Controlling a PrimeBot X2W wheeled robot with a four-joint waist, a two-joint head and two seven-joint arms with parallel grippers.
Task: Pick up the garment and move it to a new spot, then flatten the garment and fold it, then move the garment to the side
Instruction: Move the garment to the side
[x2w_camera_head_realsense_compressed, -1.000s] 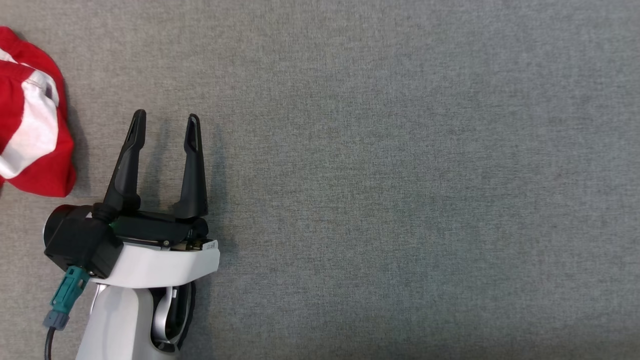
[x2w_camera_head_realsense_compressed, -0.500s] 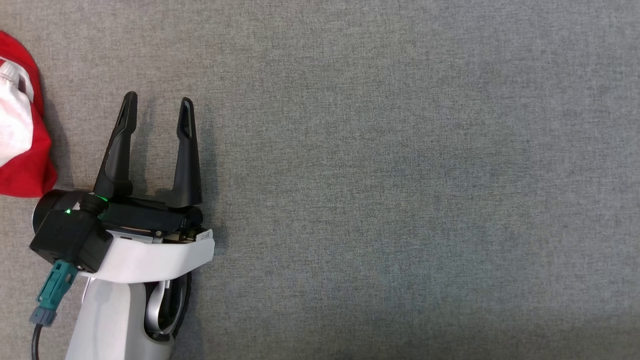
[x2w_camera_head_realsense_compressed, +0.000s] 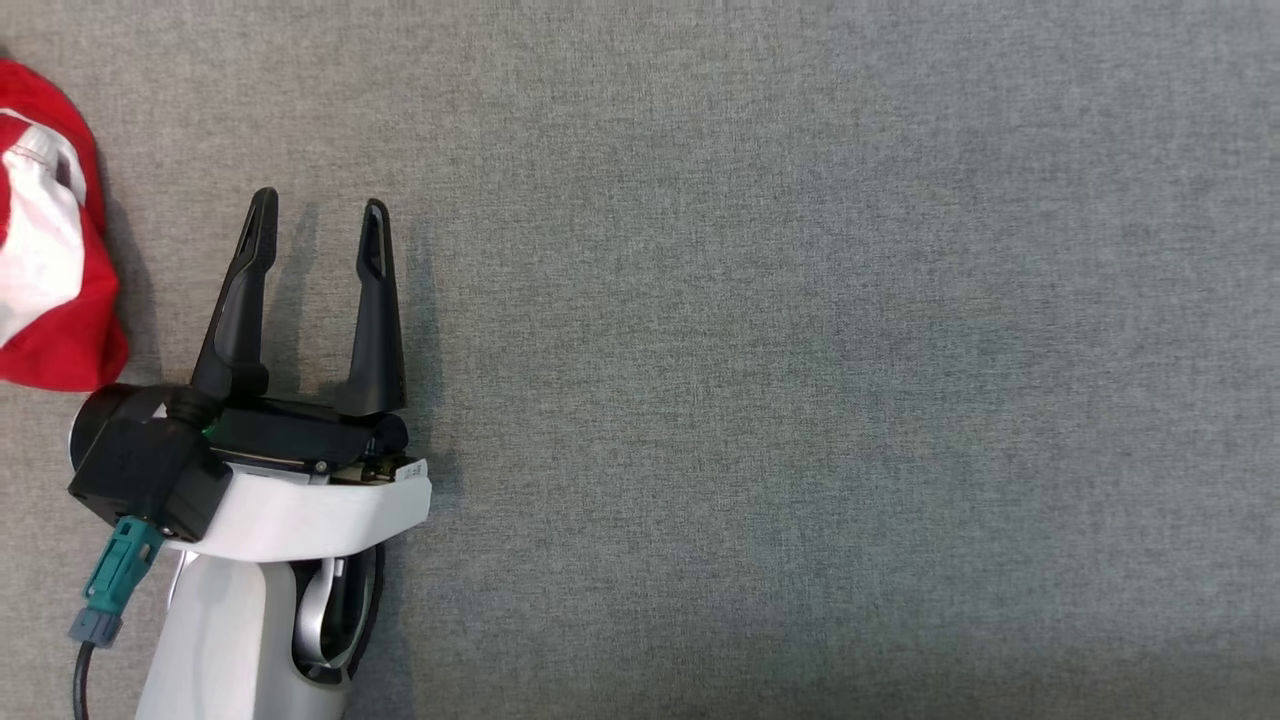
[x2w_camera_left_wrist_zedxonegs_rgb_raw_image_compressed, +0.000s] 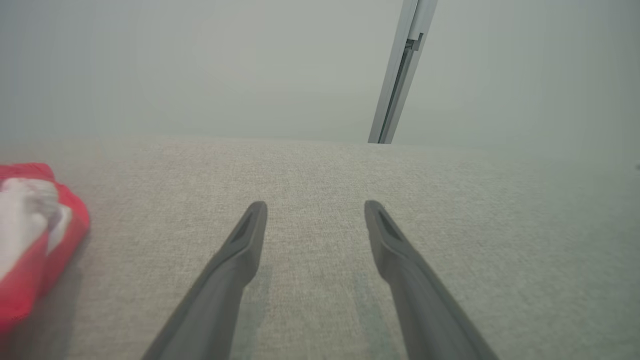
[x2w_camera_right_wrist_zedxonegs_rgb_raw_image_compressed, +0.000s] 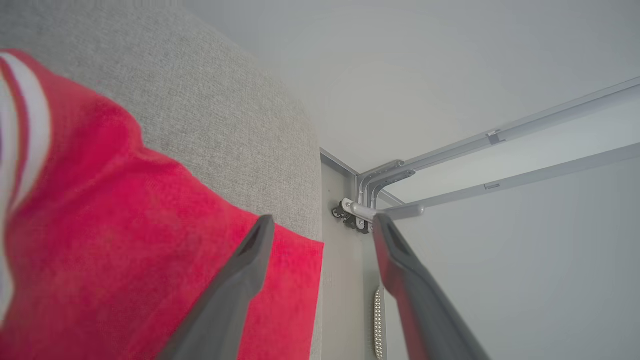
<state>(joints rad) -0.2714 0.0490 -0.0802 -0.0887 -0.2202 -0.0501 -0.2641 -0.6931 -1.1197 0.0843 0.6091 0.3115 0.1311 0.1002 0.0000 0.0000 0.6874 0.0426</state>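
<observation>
- left gripper (x2w_camera_head_realsense_compressed: 318, 212) just right of the garment (x2w_camera_head_realsense_compressed: 55, 340), not touching it; fingers spread wide, holding nothing;
- right gripper (x2w_camera_right_wrist_zedxonegs_rgb_raw_image_compressed: 322, 225) above the garment's edge; fingers parted, empty

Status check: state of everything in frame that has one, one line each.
garment: bunched, lying on the table, not gripped
left end effector: open, empty, over bare table beside the garment
right end effector: open, nothing between its fingers, close to the garment at the table's edge
</observation>
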